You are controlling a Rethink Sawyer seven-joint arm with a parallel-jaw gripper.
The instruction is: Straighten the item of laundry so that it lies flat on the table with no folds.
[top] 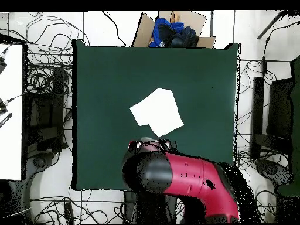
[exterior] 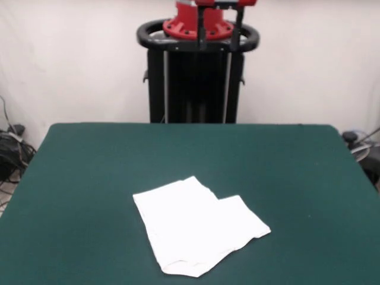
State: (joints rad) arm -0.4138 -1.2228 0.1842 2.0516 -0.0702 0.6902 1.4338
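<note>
Gripper apart — laundry lies diagonally, folded over.

**Robot lab setup**

Lab or test cell: green table before a plain white backdrop, robot pedestal at 12 o'clock. Overhead: cables sprawl over a tiled floor; cardboard box at 12 o'clock.

From the front, we look across the green table at a low angle toward a pale wall, close enough that the table's near edge is cut off. From overhead, we look straight down from well above, taking in the whole table and the cabled floor. Both views share the tabletop and the white shirt.
</note>
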